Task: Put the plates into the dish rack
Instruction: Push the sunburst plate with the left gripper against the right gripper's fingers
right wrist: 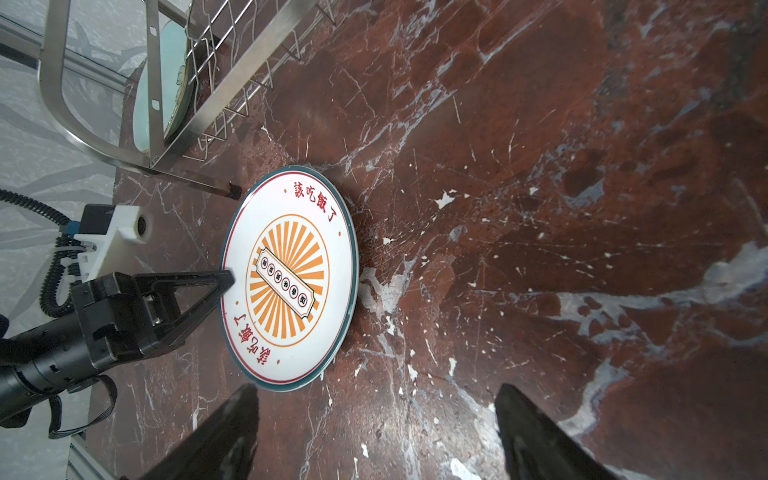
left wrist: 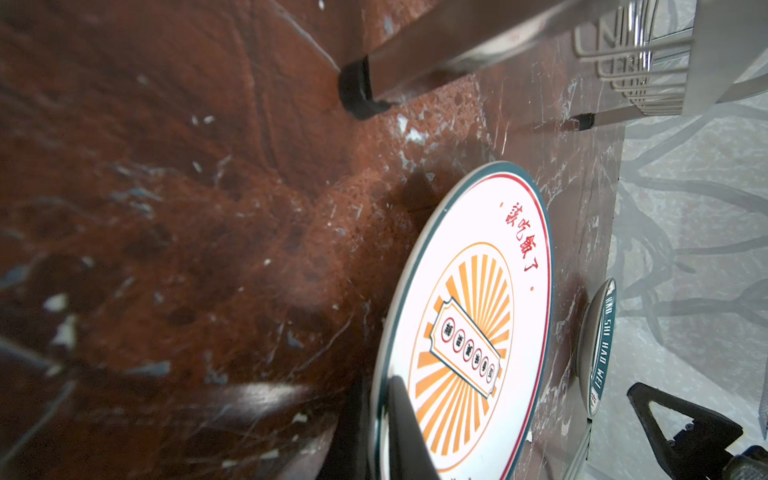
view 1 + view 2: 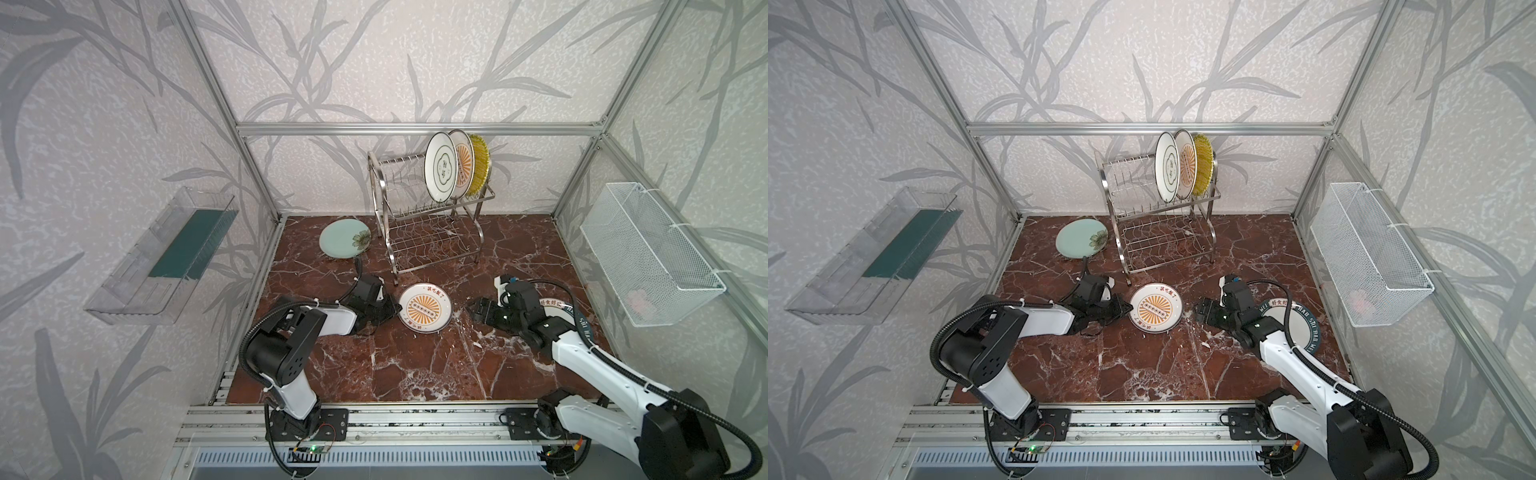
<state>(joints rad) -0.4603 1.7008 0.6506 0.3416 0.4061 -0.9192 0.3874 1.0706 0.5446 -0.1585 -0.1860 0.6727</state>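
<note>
Your left gripper (image 3: 398,310) is clamped shut on the left rim of the sunburst plate (image 3: 424,308). One finger (image 2: 401,419) lies over the face and the other is hidden beneath. The plate lies on the desk (image 3: 415,365), just in front of the rack's foot. Further back, the mint plate (image 3: 345,239) lies flat just left of the rack (image 3: 432,245). On the upper tier the quatrefoil plate (image 3: 440,170), a sunburst twin (image 3: 462,166) and the yellow plate (image 3: 481,164) stand on edge at the right end, so the free slots are to their left. Your right gripper (image 3: 471,311) hangs wide open and empty just right of the sunburst plate, partly above the teal-rimmed plate (image 3: 1308,332).

A pinch on a thin glazed rim will probably let the plate swing, so raise it slowly and let the far edge stay on the desk until the plate stands up. Have the right gripper ready to steady that far edge. Lift clear of the rack's foot before you travel. Bring the plate in upright, in line with the prongs, and aim for the slot next to the quatrefoil plate. Do not knock the three plates already standing there, and release only once the rim sits between the prongs.
</note>
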